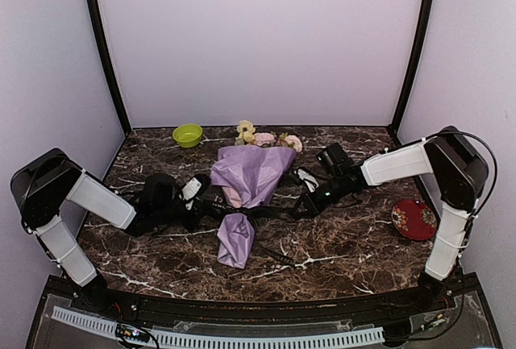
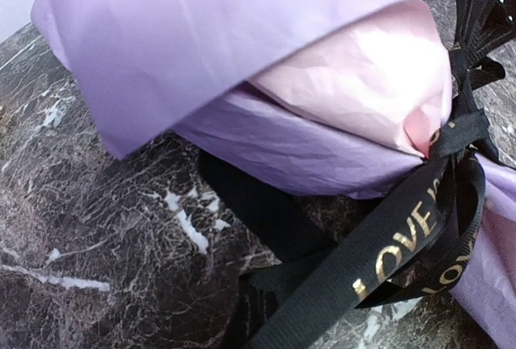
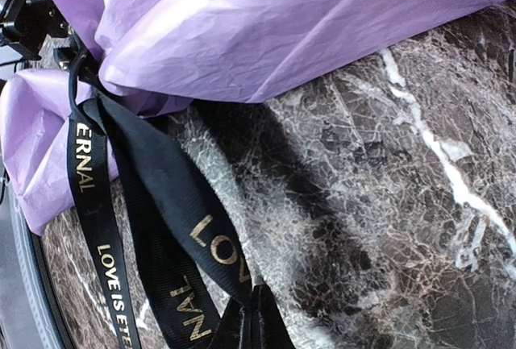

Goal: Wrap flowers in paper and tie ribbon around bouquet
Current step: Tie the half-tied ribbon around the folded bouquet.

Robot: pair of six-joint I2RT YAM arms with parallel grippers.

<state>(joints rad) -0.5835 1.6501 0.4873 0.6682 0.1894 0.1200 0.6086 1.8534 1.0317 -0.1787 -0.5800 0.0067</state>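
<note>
From above, the bouquet (image 1: 246, 178) lies mid-table, blooms toward 12 o'clock, with the ribbon (image 1: 274, 213) knotted at its waist. My left pincer (image 1: 201, 202) at 9 and right pincer (image 1: 301, 207) at 3 each pinch a tail.
Left wrist: the paper (image 2: 242, 59) looks thin and crushable, so I'd pull only ribbon.
Right wrist: the ribbon is floppy, probably slick; I'm clamped on it at 6

Even overhead light on my tabletop (image 1: 339, 244); soft shadows; glare washes paper (image 2: 363, 83); wrist views fairly sharp up close.
</note>
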